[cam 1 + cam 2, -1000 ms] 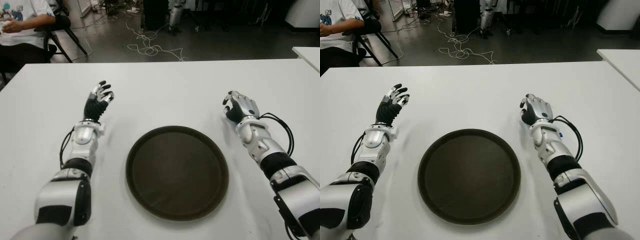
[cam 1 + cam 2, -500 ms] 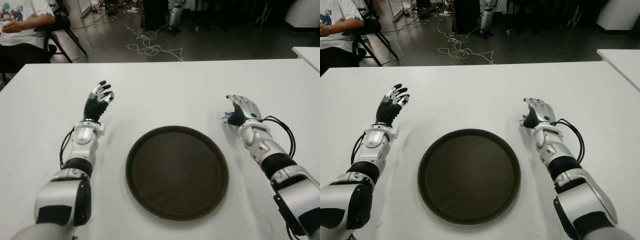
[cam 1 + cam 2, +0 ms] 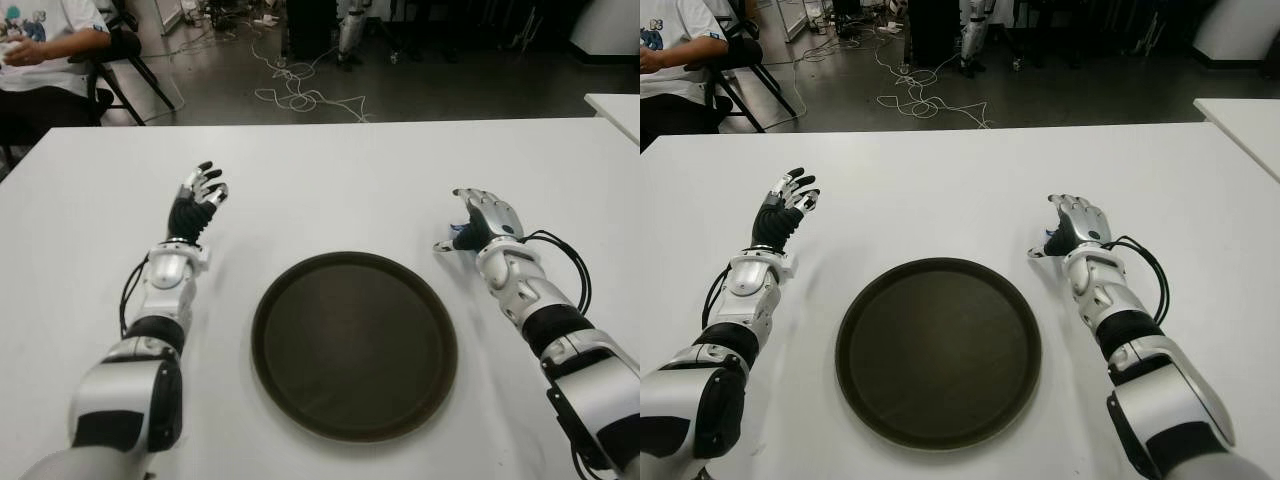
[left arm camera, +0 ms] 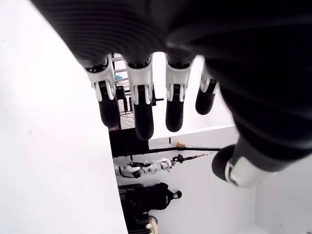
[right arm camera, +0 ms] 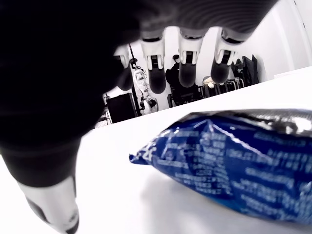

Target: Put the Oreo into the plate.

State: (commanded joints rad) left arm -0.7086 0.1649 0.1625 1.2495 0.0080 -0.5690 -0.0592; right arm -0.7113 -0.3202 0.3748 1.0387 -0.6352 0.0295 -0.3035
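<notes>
the right hand [image 3: 482, 222] has slid over the oreo pack [image 5: 234, 161], fingers [image 5: 187, 66] spread, not yet gripping (plate [image 3: 354, 343] bare); left hand [image 3: 196, 203] idles open.

We see the white worktop [image 3: 330, 180] brightly and evenly lit from overhead, near glare; beyond its far edge the room falls dim. The plate [image 3: 354, 343] casts barely any shadow. In the wrist views, the nearest hand parts blur into dark masses.
</notes>
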